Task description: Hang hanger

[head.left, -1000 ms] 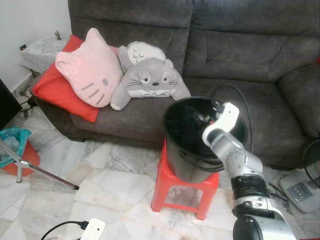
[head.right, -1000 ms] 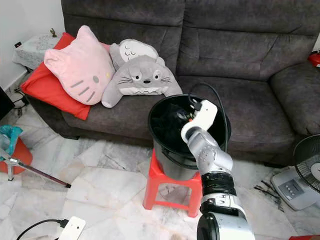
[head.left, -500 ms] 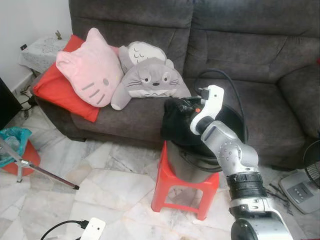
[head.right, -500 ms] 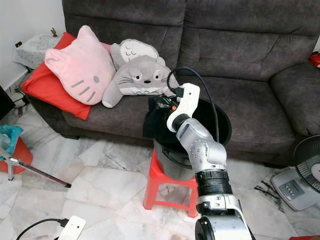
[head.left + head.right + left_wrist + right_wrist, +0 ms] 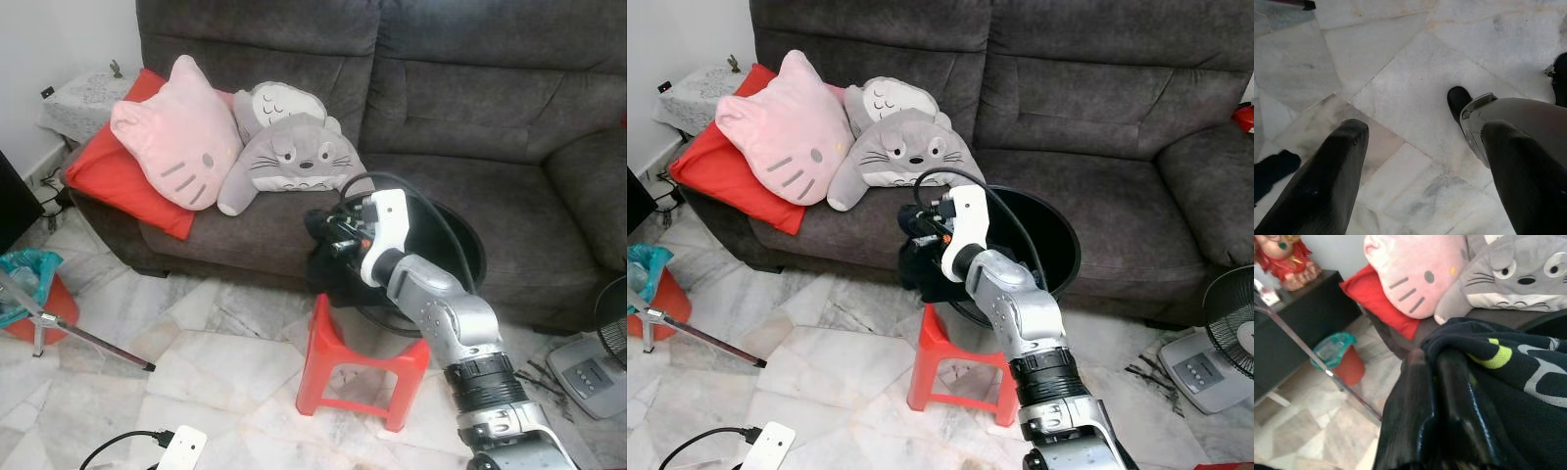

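Grey sofa (image 5: 460, 88) spans the top of the head views, marble floor (image 5: 196, 362) below, black bucket (image 5: 460, 245) on a red stool (image 5: 338, 367) at centre. Pink cat cushion (image 5: 171, 132), red cushion (image 5: 103, 171) and grey plush (image 5: 289, 147) sit upper left. Right gripper (image 5: 333, 230) is at the bucket's left rim, holding a black garment (image 5: 328, 264) that drapes over the rim. Right wrist view adds what the head views don't resolve: its 2 fingers (image 5: 1422, 406) pressed together, pinching the cloth, which has yellow-green and grey print; also a teal-lined bin (image 5: 1334, 352) and a black cabinet with a figurine on top. No hanger can be made out in any view. Left wrist view looks down at floor tiles; left gripper (image 5: 1420, 161) has its 2 fingers spread wide, holding nothing. Versus 1.0 s ago: right gripper was down inside the bucket, now it's up and shifted left with the garment pulled out.
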Robot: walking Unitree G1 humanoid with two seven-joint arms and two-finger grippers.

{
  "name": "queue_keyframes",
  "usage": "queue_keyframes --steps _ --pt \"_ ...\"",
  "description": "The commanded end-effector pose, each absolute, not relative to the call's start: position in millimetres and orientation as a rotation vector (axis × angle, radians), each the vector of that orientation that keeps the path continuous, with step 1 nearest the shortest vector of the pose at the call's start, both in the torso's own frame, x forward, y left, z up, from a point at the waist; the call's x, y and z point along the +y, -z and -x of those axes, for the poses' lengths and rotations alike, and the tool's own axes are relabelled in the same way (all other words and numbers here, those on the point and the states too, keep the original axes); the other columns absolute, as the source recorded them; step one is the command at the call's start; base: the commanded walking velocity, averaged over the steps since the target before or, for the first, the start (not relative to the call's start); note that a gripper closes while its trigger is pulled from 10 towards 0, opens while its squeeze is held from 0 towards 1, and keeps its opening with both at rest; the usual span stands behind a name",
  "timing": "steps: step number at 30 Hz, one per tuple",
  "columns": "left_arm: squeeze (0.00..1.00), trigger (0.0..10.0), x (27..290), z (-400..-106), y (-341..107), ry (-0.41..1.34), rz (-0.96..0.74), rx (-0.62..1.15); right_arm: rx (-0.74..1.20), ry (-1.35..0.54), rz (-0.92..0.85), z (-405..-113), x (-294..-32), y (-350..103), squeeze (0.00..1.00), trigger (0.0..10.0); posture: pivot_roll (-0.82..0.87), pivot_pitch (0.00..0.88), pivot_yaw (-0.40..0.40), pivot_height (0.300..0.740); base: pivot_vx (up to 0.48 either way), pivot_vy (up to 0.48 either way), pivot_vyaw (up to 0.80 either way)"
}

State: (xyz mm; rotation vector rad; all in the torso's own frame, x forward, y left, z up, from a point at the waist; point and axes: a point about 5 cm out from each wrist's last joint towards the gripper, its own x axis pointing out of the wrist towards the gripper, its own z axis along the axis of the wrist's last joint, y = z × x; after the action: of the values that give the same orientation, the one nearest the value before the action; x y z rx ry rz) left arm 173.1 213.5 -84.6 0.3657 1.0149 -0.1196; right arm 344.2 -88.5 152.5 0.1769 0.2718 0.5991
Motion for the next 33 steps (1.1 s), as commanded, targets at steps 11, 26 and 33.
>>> queue_keyframes --steps 11,26,33 --pt "0.0 10.0 215.1 -169.4 86.0 0.126 -0.377 1.025 0.231 -0.814 0.017 -326.0 -71.2 -152.1 0.0 0.0 0.07 0.039 -0.015 0.736 0.0 0.0 0.0" --pt "0.0 10.0 214.9 -168.3 86.5 0.129 -0.38 1.029 0.202 -0.882 0.102 -320.2 -71.4 -153.5 0.0 9.3 0.07 0.044 -0.016 0.736 0.0 0.0 0.0" --pt "0.0 10.0 215.0 -166.9 87.1 0.133 -0.383 1.035 0.211 -0.849 0.082 -322.7 -86.6 -153.5 0.0 10.0 0.07 0.045 -0.014 0.736 0.0 0.0 0.0"
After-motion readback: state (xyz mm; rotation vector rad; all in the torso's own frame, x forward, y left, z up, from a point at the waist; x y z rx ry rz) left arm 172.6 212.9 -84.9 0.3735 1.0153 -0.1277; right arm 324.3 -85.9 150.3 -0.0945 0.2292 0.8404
